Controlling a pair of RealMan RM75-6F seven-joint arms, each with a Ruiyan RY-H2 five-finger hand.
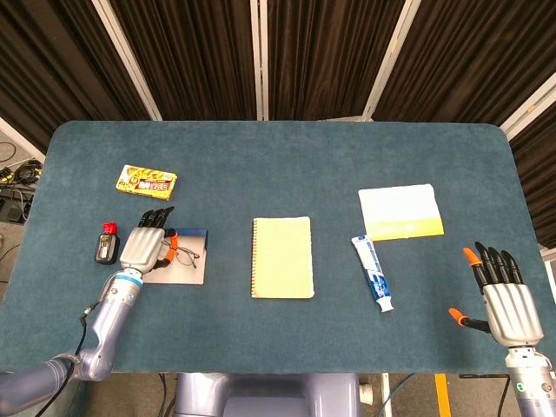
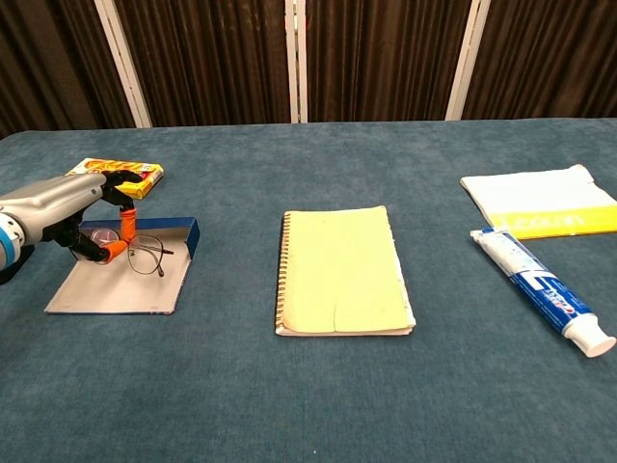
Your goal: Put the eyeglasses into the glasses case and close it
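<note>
The glasses case (image 2: 120,287) (image 1: 193,271) lies open at the left of the table, a flat grey lid with a blue tray (image 2: 172,231) at its far end. My left hand (image 2: 60,210) (image 1: 145,249) hovers over the case and pinches the thin-rimmed eyeglasses (image 2: 145,257) (image 1: 186,256) between thumb and a finger, just above the grey lid. At the table's near right edge my right hand (image 1: 506,300) hovers with fingers spread, holding nothing; it shows only in the head view.
A yellow notebook (image 2: 341,271) lies in the middle, a toothpaste tube (image 2: 542,291) and a white-and-yellow pouch (image 2: 538,202) to the right. A yellow snack box (image 2: 114,173) sits behind the case, a small black bottle with a red cap (image 1: 106,246) left of it.
</note>
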